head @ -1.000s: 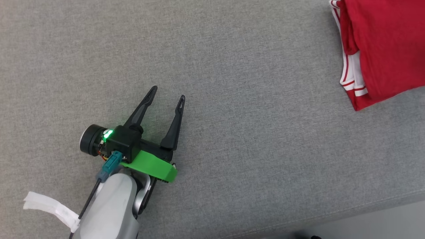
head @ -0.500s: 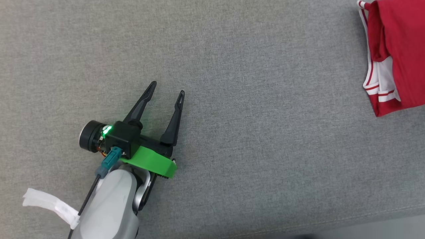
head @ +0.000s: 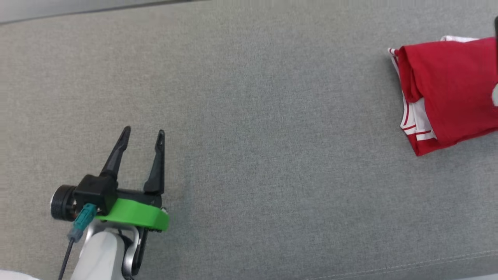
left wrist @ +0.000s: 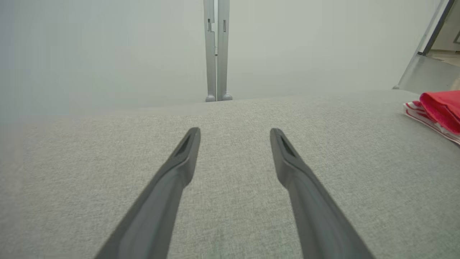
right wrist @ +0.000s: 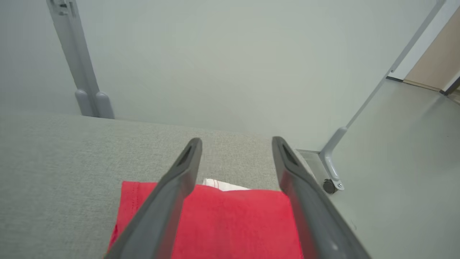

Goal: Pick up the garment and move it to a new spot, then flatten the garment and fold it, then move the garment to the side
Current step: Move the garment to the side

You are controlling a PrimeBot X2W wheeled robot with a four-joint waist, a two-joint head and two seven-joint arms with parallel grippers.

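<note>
My left claw [head: 143, 131] sits low at the near left of the grey upholstered surface [head: 272, 136], its two dark fingers spread wide with only bare fabric between them and nothing in their grasp. A green collar rings the wrist behind the fingers and a teal plug hangs at its left side. My right claw [right wrist: 236, 140] is also wide apart and holds nothing. In its own wrist view the fingers splay above the red garment [head: 447, 89], and I cannot tell whether they touch the cloth. The garment lies folded into a compact block at the far right of the surface, well apart from my left claw. Its top layer is plain red, and white trim with thin red stripes shows along its left edge where the layers stack. A little white also peeps out at its far edge. From my left wrist the garment shows as a low red stack off to the right. Beyond the far edge of the surface stands a pale wall with a grey metal post [left wrist: 216, 50] against it, and to the right a grey floor [right wrist: 402, 162] runs past a small metal foot [right wrist: 329, 185]
</note>
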